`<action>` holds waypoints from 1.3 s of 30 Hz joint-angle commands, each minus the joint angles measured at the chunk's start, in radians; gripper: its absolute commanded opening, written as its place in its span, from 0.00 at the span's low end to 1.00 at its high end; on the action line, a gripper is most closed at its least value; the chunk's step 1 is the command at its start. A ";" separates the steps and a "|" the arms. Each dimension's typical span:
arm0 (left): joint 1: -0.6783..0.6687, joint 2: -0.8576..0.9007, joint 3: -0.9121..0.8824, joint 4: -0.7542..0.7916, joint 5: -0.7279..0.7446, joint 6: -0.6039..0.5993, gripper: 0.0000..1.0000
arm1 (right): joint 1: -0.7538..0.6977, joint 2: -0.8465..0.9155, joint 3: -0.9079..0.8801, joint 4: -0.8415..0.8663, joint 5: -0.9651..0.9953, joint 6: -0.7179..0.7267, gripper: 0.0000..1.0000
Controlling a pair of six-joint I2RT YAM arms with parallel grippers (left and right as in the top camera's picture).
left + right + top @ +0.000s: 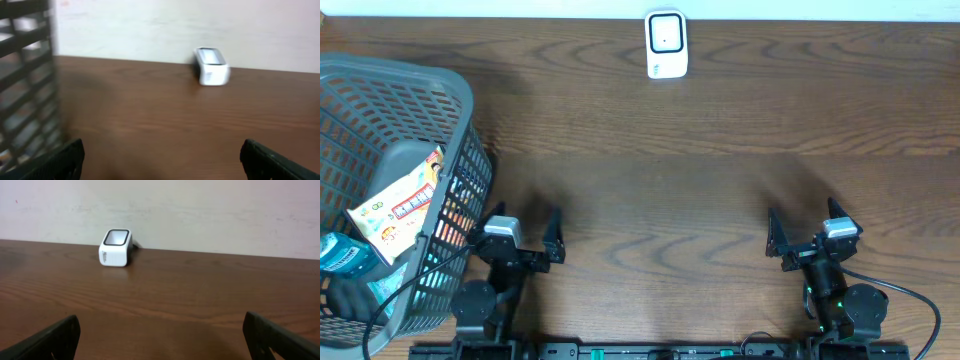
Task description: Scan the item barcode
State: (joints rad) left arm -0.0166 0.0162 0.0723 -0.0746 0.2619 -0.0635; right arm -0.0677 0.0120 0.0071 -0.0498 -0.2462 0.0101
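Note:
A white barcode scanner (666, 45) with a dark window stands at the table's far edge; it shows in the left wrist view (211, 66) and the right wrist view (116, 247). Items lie in the grey basket (460, 100) at the left: a white, orange and green packet (402, 203) and a blue-capped pack (344, 255). My left gripper (525, 224) hovers open just right of the basket, nothing between its fingers (65, 160). At the near right my right gripper (807, 230) is open too, its fingers (272, 337) wide apart over bare wood.
The basket's slatted wall (25, 90) stands close on the left gripper's left side. A pale wall (200, 210) rises behind the scanner. Brown wooden tabletop (660, 190) stretches between the grippers and the scanner. A black cable (910, 295) loops by the right arm's base.

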 commanded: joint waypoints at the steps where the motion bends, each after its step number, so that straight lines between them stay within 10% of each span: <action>1: 0.004 0.024 0.108 0.006 0.165 -0.013 0.99 | 0.002 -0.006 -0.002 -0.006 0.009 -0.011 0.99; 22: 0.004 0.620 0.969 -0.658 0.229 -0.020 0.99 | 0.002 -0.006 -0.002 -0.006 0.009 -0.011 0.99; 39: 0.004 0.726 1.007 -0.703 0.209 -0.048 0.99 | 0.002 -0.006 -0.002 -0.006 0.008 -0.011 0.99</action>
State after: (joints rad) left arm -0.0166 0.7200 1.0489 -0.7650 0.4728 -0.0856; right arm -0.0677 0.0120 0.0071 -0.0513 -0.2455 0.0101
